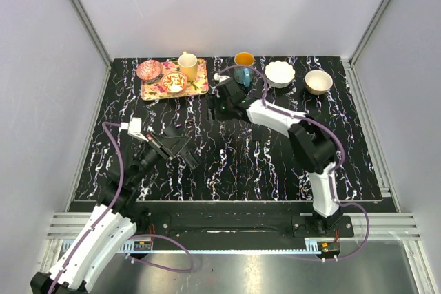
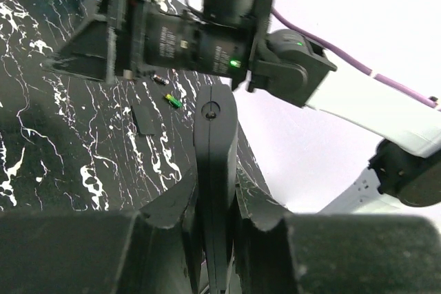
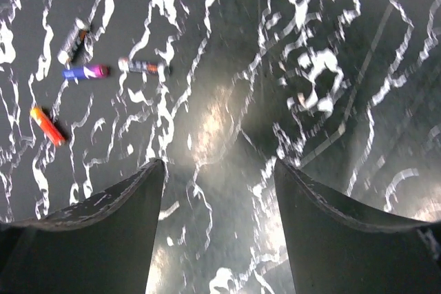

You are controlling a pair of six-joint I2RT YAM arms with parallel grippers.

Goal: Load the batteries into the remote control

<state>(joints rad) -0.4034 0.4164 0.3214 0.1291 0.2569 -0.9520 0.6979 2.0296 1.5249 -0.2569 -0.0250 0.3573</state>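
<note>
Black marbled tabletop [image 1: 275,163]: your L claw [image 2: 215,208] is clamped on the remote [image 2: 215,135], held edge-up. Beyond the remote's far end, at least 5 loose batteries [image 3: 84,72] lie on the tabletop; your R claw [image 3: 219,166] hangs over there too, spread wide, empty.

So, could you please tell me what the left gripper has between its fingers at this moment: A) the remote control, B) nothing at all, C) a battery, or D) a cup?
A: the left wrist view shows the left gripper closed on the black remote control, which stands on edge between its two fingers.
</note>
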